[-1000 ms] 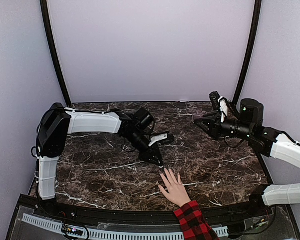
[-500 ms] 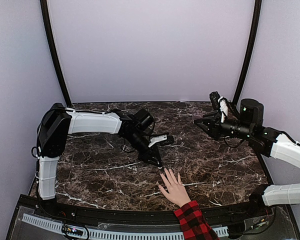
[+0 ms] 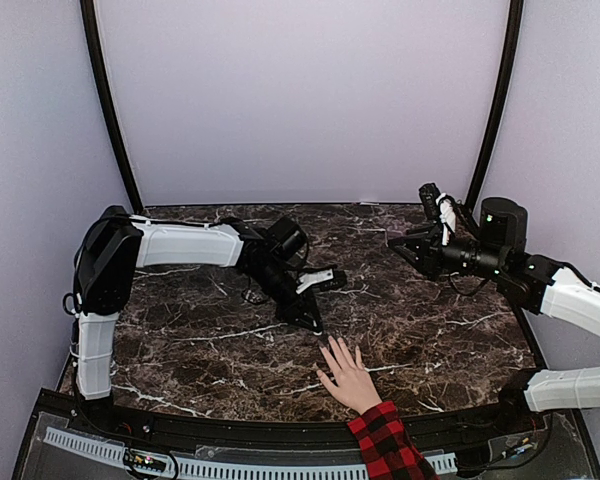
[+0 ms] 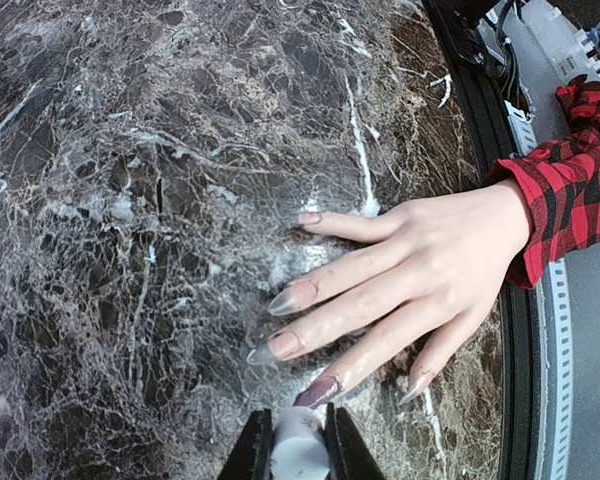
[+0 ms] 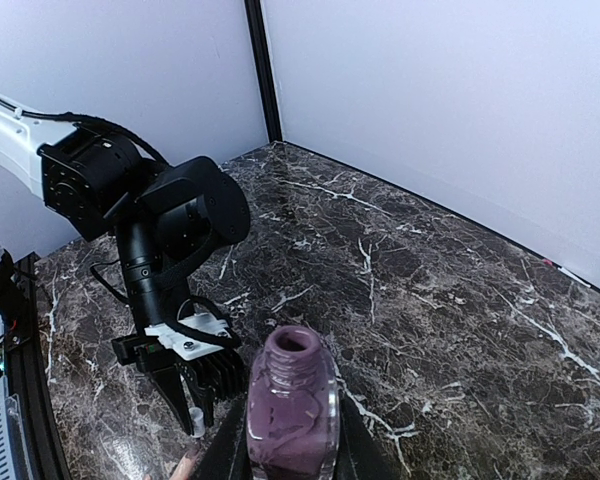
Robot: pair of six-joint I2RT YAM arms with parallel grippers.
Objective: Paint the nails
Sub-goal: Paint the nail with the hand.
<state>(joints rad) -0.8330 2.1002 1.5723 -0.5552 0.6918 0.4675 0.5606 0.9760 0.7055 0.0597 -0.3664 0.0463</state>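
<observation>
Left jaws, closed on the brush cap (image 4: 300, 450), moved back a bit from the hand (image 4: 430, 265) — prob. one stroke finished. Of the nails (image 4: 283, 299), one is purple, rest pale; hand flat on surface (image 4: 100, 200), near edge. Right jaws grip the open bottle (image 5: 292, 400).

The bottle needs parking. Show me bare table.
Bare table: near left, between the left arm and the front edge; right of the hand, up to the right arm. Crowded around the left gripper and hand.

The white cap (image 4: 298, 462) in the left pincer (image 4: 298, 438) is cut off below.
</observation>
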